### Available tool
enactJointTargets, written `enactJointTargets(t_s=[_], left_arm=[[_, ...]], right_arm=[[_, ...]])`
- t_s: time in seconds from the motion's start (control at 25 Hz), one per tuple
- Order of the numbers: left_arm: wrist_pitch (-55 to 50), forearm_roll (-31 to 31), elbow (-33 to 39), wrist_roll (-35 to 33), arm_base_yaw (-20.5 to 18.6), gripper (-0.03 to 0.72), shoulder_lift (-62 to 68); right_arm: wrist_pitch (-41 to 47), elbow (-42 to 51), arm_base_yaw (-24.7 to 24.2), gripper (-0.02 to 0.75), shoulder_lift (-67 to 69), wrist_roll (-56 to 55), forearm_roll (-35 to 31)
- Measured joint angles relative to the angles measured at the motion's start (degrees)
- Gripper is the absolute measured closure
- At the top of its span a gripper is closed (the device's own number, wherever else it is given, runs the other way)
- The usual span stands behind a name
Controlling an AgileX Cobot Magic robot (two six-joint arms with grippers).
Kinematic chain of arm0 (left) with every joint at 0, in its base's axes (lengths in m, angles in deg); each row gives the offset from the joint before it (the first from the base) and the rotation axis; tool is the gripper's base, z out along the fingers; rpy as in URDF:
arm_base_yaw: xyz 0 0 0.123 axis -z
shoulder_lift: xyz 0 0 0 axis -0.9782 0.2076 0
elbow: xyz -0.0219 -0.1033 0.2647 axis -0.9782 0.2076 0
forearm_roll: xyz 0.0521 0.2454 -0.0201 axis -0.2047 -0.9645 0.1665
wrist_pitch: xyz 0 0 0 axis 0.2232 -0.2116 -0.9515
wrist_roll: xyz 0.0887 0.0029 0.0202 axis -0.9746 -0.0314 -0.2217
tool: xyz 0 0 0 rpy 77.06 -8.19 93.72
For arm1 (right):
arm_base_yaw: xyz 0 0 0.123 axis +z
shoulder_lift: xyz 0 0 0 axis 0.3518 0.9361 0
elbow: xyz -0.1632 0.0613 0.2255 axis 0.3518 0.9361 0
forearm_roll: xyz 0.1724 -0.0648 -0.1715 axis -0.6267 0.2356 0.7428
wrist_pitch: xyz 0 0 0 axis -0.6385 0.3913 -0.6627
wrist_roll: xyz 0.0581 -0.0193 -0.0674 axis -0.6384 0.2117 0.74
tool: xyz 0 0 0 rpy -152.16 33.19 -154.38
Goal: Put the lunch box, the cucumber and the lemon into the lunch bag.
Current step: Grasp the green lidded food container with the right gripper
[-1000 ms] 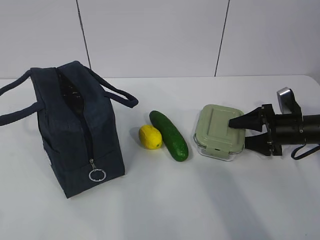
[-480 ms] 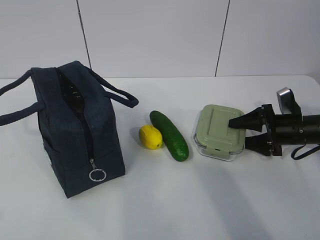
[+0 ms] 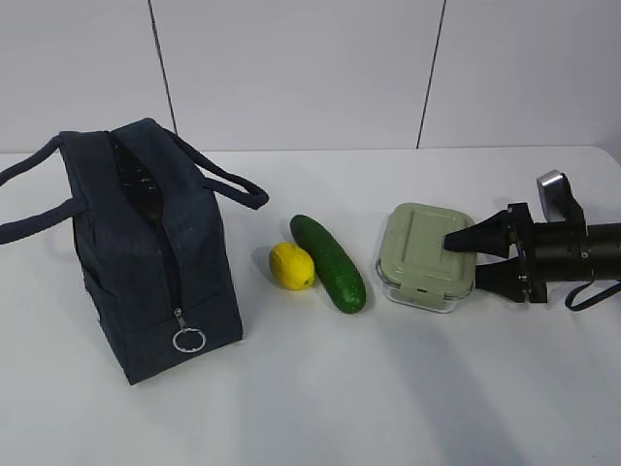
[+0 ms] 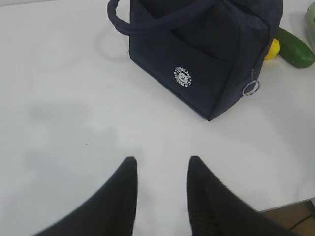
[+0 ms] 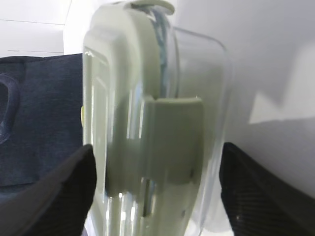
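The lunch box (image 3: 422, 254), clear glass with a pale green lid, sits on the table right of centre. My right gripper (image 3: 464, 259) is open, with one finger over the lid and the other by the glass base. Up close, the lunch box (image 5: 147, 123) fills the gap in the right gripper (image 5: 157, 147), with very little gap to the fingers. The cucumber (image 3: 330, 262) and lemon (image 3: 291, 266) lie side by side between box and bag. The navy lunch bag (image 3: 146, 252) stands at the left, its top gaping. My left gripper (image 4: 162, 159) hangs open over bare table, short of the lunch bag (image 4: 206, 59).
The bag's silver ring pull (image 3: 188, 340) hangs low on its near end, and its handles (image 3: 228, 180) loop out to both sides. A white wall stands behind the table. White tabletop stretches in front of all the objects.
The right gripper's fingers have drawn slightly closer together around the lunch box. Nothing else has moved.
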Motion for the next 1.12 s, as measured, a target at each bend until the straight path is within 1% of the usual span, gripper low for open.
enactJointTargets(t_s=[0.16, 0.24, 0.72, 1.12], left_arm=[[0.00, 0.00, 0.00, 0.00, 0.00, 0.450, 0.00], [0.00, 0.00, 0.00, 0.00, 0.00, 0.451, 0.00], [0.00, 0.00, 0.00, 0.00, 0.00, 0.453, 0.00], [0.00, 0.00, 0.00, 0.00, 0.00, 0.453, 0.00]], right_arm=[[0.00, 0.00, 0.00, 0.261, 0.00, 0.00, 0.00], [0.00, 0.00, 0.00, 0.276, 0.00, 0.00, 0.00], [0.37, 0.00, 0.00, 0.288, 0.00, 0.11, 0.04], [0.49, 0.00, 0.00, 0.289, 0.00, 3.82, 0.04]])
